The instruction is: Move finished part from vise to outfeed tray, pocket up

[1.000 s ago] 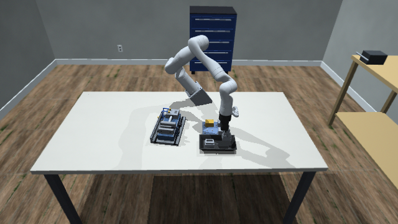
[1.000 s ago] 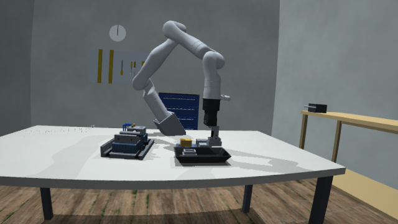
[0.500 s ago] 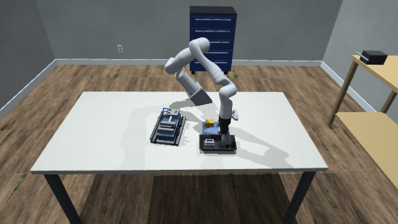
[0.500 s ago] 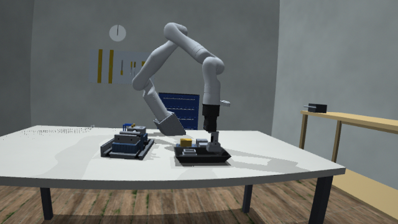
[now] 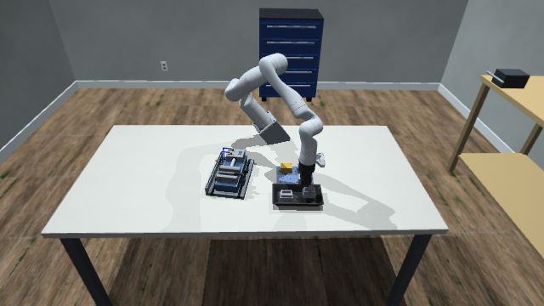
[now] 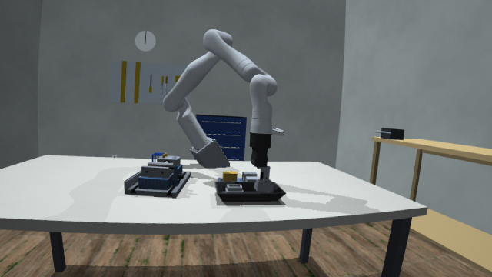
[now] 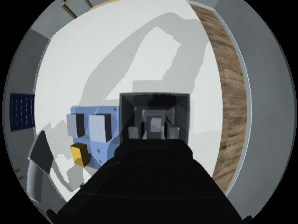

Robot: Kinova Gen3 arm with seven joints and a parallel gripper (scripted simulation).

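Observation:
My gripper (image 5: 308,189) points straight down into the right half of the black outfeed tray (image 5: 297,198) and is shut on the grey finished part (image 5: 308,195). The part sits low inside the tray walls, as the exterior view shows (image 6: 264,185). I cannot tell whether it touches the tray floor. In the wrist view the part (image 7: 154,124) shows between the fingers over the dark tray (image 7: 154,106). The vise (image 5: 229,173) stands to the left on the table with its jaws free of the part.
Another grey part (image 5: 286,195) lies in the tray's left half. Behind the tray is a blue plate (image 5: 292,177) with a yellow block (image 5: 286,168) on it. The arm's base (image 5: 272,132) stands at the back of the table.

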